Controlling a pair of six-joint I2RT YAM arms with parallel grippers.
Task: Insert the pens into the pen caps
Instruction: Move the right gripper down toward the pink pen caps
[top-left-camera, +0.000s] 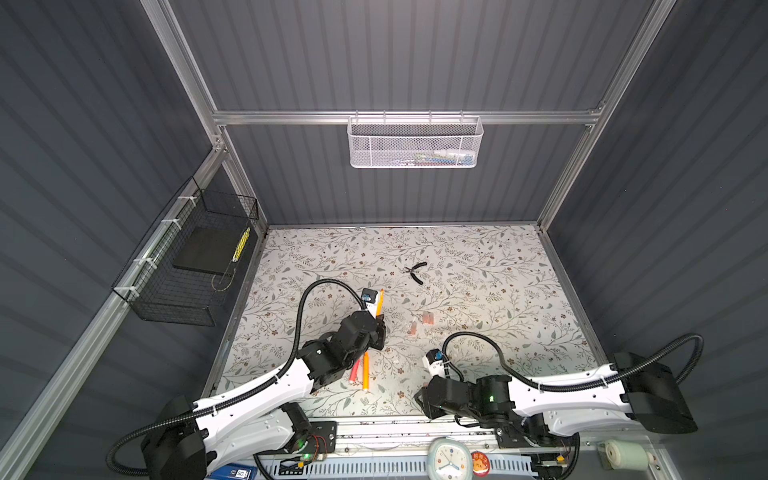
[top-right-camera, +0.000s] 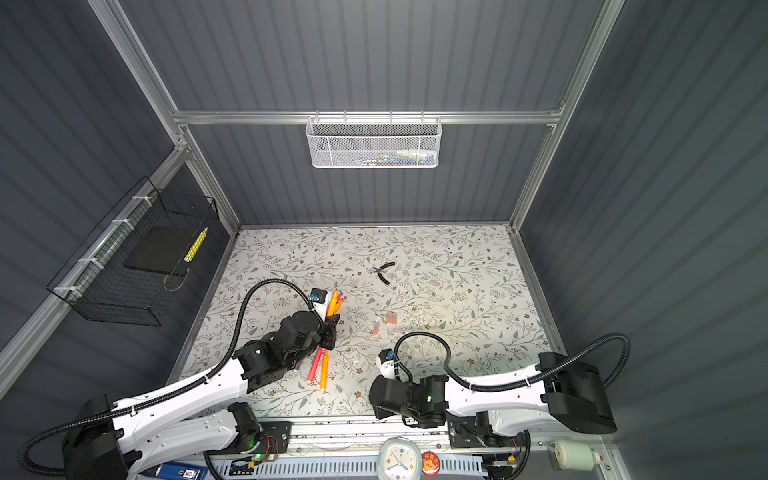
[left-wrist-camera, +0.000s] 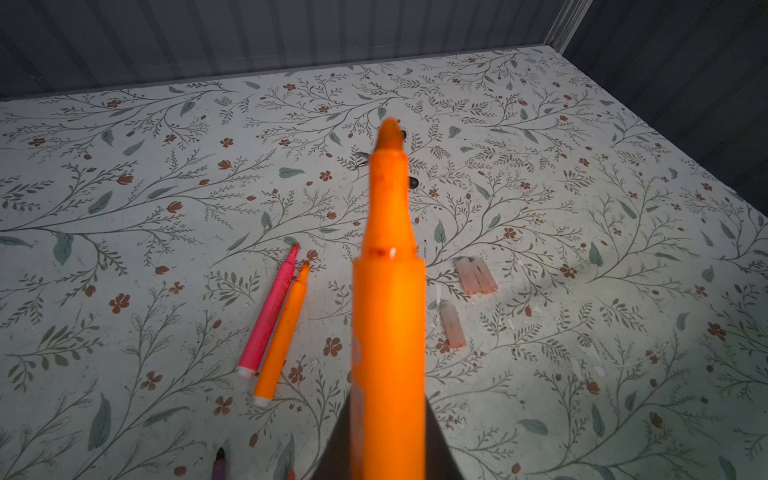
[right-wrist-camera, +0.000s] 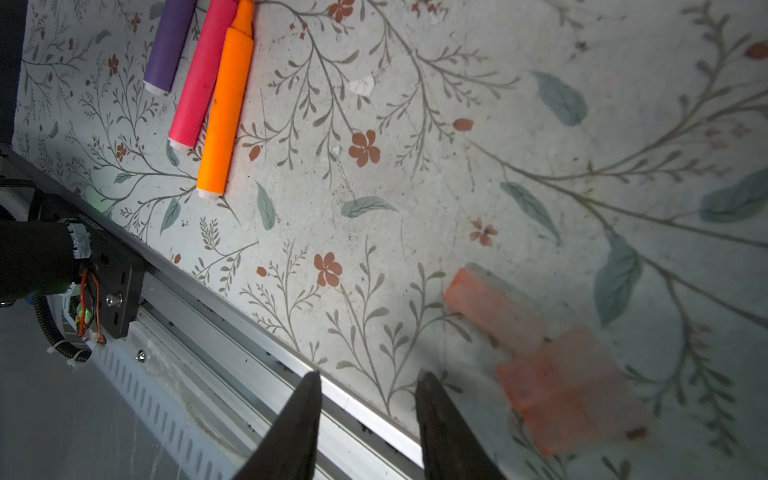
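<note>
My left gripper (top-left-camera: 377, 322) is shut on an orange pen (left-wrist-camera: 388, 311) whose tip points toward the back wall. Past it on the table lie a pink pen (left-wrist-camera: 270, 311) and an orange pen (left-wrist-camera: 282, 332). Nearer the front edge lie a purple pen (right-wrist-camera: 168, 45), a pink pen (right-wrist-camera: 199, 79) and an orange pen (right-wrist-camera: 226, 112). Three pen caps (top-left-camera: 428, 318) rest right of the held pen. My right gripper (right-wrist-camera: 370, 376) hangs open over the table's front edge with nothing between its fingers. A blurred pinkish-orange cap (right-wrist-camera: 494, 311) shows beside one finger, outside the jaws.
Black-handled pliers (top-left-camera: 415, 272) lie toward the back of the floral table (top-left-camera: 498, 266). An aluminium rail (right-wrist-camera: 232, 320) runs along the front edge under the right gripper. A white mesh basket (top-left-camera: 415, 143) hangs on the back wall and a black wire basket (top-left-camera: 187, 266) on the left.
</note>
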